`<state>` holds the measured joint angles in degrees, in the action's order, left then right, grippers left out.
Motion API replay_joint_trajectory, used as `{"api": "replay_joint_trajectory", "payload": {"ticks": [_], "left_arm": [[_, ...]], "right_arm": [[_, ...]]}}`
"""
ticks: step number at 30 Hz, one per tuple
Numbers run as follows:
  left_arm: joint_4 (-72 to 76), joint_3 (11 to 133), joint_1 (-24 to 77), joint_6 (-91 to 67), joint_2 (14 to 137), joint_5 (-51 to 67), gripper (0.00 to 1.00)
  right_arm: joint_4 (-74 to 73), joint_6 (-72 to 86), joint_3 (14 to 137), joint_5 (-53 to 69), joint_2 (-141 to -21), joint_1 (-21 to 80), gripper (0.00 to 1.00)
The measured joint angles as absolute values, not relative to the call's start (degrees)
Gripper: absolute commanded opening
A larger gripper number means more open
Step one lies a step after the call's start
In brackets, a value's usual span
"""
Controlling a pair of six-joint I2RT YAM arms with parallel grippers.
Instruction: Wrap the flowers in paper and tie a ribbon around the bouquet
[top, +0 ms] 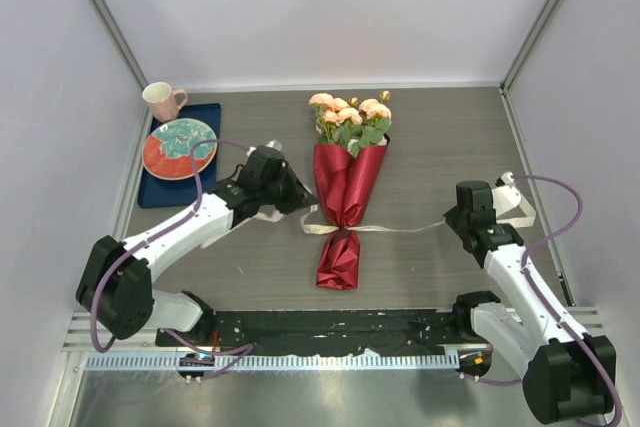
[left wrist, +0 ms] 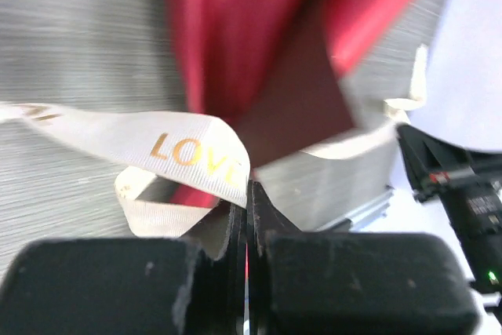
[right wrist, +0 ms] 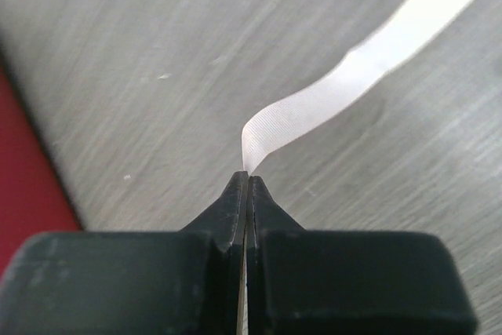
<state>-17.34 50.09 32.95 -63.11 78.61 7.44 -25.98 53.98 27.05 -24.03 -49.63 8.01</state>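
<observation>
One bouquet [top: 346, 187] lies mid-table [top: 440, 137] with its blooms toward the far wall. It is one bunch of peach flowers [top: 350, 115], too crowded for me to count the heads, in one cone of red paper [top: 347, 175] pinched at the waist. One cream ribbon [top: 405, 228] crosses that waist and runs out to both sides, and each of my two arms has one end.

The left gripper [left wrist: 247, 194], just left of the paper, is closed tight with the ribbon pinched between its tips. Gold letters reading "LOVE" show on the strip in its wrist view. The right gripper [right wrist: 245, 180], well to the right of the bouquet, is likewise fully closed on the other end, which rises from its tips.

At far left, one patterned plate [top: 180, 146] lies on one dark blue tray [top: 208, 111]. One pink mug [top: 163, 100] stands at the tray's far corner; whether it is on the tray I cannot tell.
</observation>
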Motion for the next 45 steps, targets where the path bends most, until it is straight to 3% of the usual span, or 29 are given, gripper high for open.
{"api": "replay_joint_trajectory", "payload": {"ticks": [8,17,20,24,26,34,45], "left_arm": [[-14.9,55.6,39.5,-62.2,80.4,11.1,0.00],[-14.8,54.4,41.0,-64.1,82.7,11.5,0.00],[-14.9,54.4,41.0,-64.3,82.7,11.2,0.00],[-15.3,54.4,41.0,-64.3,82.7,11.0,0.00],[-15.5,54.4,41.0,-64.2,82.7,11.0,0.00],[-16.6,54.4,41.0,-64.1,82.7,11.0,0.00],[-16.8,54.4,41.0,-64.1,83.5,11.3,0.00]], "right_arm": [[-25.1,38.3,38.4,-4.3,-50.4,8.5,0.00],[-19.8,40.9,47.2,6.1,-62.0,24.8,0.04],[-19.9,42.6,45.9,6.3,-65.7,26.7,0.24],[-23.1,43.6,42.8,5.0,-66.1,27.0,0.82],[-25.8,43.0,42.7,2.3,-65.1,26.6,0.89],[-31.9,40.9,44.6,-6.7,-64.7,7.2,0.89],[-34.8,43.6,54.5,-18.0,-89.8,6.0,0.86]]}}
